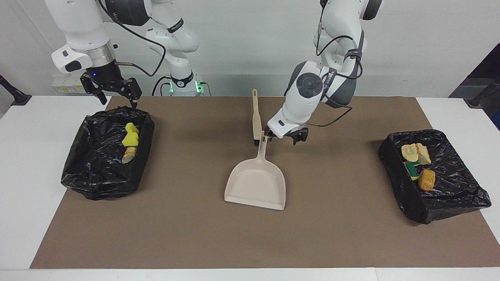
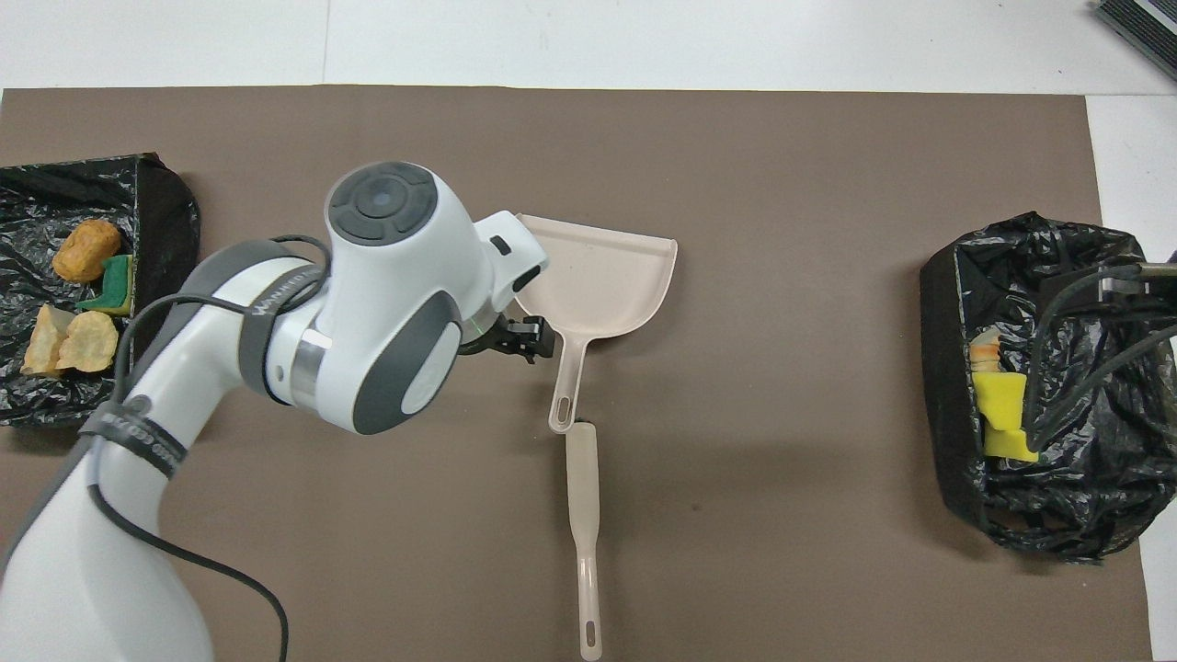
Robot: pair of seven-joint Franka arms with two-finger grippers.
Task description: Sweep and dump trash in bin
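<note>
Brown paper [image 1: 195, 234] covers the white table [image 1: 23, 175]. Trash [image 1: 418, 164] lies in the bin [image 1: 449, 195] at the left arm's end, more scraps [image 1: 130, 142] in the other bin [image 1: 97, 171]. Left gripper [image 1: 291, 137], spread and empty, hangs beside the dustpan [image 1: 256, 187] handle near the brush [image 1: 256, 119]. Right gripper [image 1: 117, 93], spread, hovers over its bin's rim.

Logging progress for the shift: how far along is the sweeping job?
Nearly done: all trash visible lies in the two black-lined bins, none on the mat. The empty dustpan lies flat beside the brush; the left pincer hangs open beside its handle. Nothing visible remains to sweep.
</note>
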